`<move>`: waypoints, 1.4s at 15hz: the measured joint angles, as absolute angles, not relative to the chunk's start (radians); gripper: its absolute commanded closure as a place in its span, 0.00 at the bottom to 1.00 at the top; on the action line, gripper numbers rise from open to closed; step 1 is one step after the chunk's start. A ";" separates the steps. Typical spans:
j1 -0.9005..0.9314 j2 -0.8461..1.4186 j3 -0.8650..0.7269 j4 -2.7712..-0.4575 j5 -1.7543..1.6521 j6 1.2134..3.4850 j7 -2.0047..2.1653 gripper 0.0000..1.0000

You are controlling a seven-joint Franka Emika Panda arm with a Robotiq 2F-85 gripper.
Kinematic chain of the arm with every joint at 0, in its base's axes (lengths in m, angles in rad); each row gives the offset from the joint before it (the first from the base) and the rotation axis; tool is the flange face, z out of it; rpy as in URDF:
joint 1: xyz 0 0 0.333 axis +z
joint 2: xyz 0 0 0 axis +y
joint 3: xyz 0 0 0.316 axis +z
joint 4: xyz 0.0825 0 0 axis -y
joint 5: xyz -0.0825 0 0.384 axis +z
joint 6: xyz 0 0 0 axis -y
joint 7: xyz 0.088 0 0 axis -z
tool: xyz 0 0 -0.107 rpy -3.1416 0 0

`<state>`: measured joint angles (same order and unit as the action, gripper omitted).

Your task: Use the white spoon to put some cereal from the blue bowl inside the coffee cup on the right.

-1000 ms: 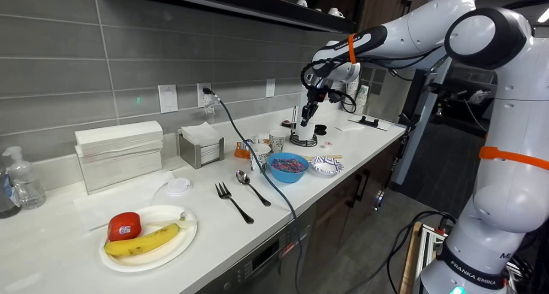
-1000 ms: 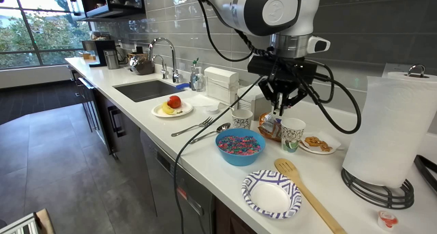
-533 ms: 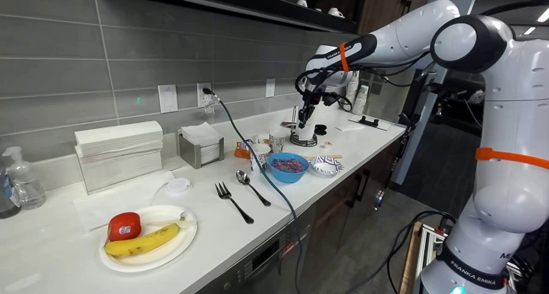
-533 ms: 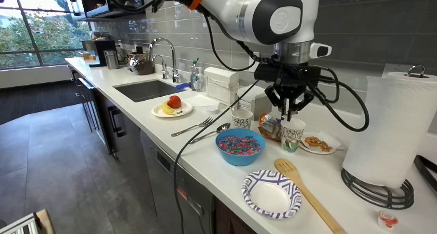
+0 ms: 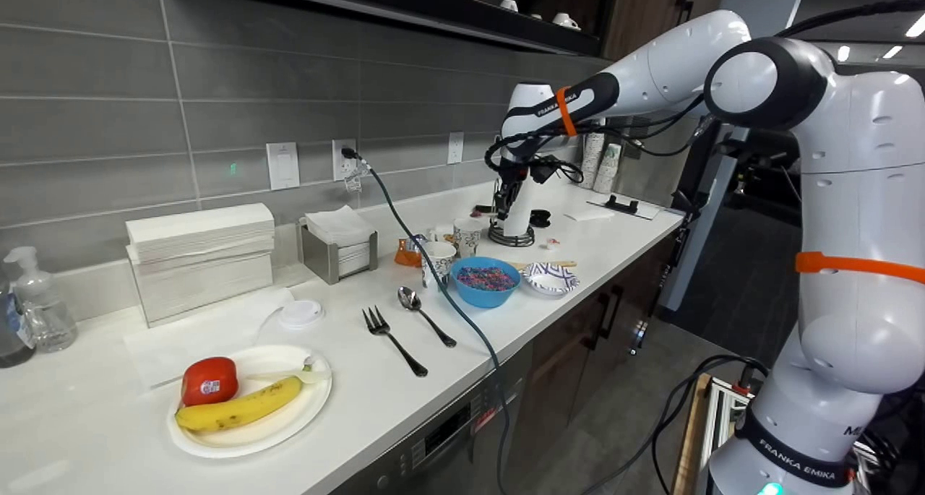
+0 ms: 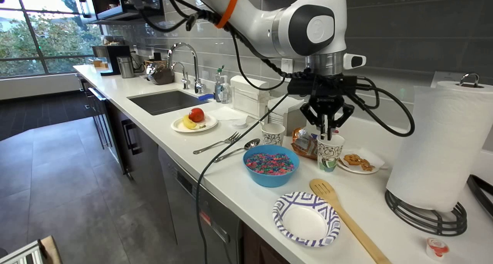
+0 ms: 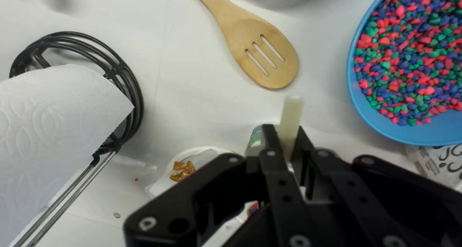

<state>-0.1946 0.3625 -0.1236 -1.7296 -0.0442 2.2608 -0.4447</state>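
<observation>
white spoon (image 7: pixel 291 113) is pinched by its handle in the gripper (image 6: pixel 326 136), over or beside the right-hand coffee cup (image 6: pixel 330 155); cereal (image 7: pixel 415 59) looks scooped from the blue bowl (image 6: pixel 271 181), tipping seems left, cup's inside hidden.

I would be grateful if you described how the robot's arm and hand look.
The arm is glossy white with dark joint surrounds, black bands reading FRANKA EMIKA and orange straps. Black cables run along it and loop out near its end. Below a silvery collar, the hand is black and angular, with two slim fingers and visible screw heads.
</observation>
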 measured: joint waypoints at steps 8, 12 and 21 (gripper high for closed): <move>-0.169 0.397 -0.128 -1.705 -0.212 2.249 -0.346 0.97; -0.148 0.401 -0.132 -1.704 -0.301 2.249 -0.311 0.97; -0.062 0.416 -0.165 -1.702 -0.569 2.227 -0.155 0.97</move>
<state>-0.0615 0.4155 -0.1650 -1.7017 -0.5687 2.2266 -0.1550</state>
